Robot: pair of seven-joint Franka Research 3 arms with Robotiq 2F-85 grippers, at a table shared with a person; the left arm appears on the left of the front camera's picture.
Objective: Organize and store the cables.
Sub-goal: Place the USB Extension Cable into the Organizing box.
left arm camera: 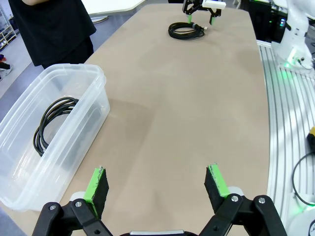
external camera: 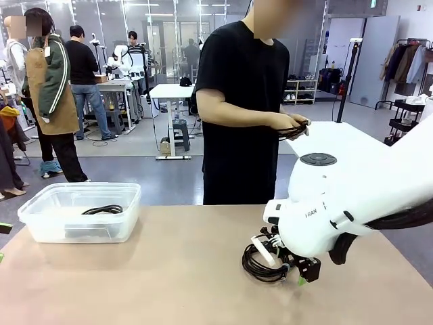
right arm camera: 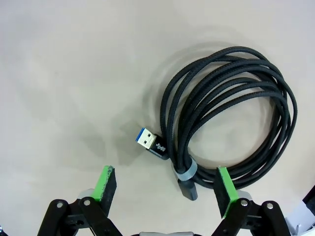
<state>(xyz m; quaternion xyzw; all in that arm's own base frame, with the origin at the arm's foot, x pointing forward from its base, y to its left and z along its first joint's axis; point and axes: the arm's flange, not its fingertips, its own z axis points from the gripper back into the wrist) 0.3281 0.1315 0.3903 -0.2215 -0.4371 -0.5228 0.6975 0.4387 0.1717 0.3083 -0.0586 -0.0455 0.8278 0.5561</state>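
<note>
A smooth tan surface [external camera: 169, 277] is seen in the foreground, and a grey floor [external camera: 128, 172] is spread out beyond it. A white table [external camera: 171, 91] is set in the middle of the room, with a grey stool [external camera: 181, 132] placed beside it. Glass partitions [external camera: 101, 27] are lined along the far side, and ceiling lights [external camera: 143, 5] are seen above them. A low shelf rack [external camera: 301, 90] is set against the back wall at the right. Clothes are hung on a rail [external camera: 408, 61] at the far right, above a black cart [external camera: 404, 115]. A curved white tabletop [external camera: 338, 139] is placed behind the surface, with a black pole [external camera: 348, 78] raised beside it
</note>
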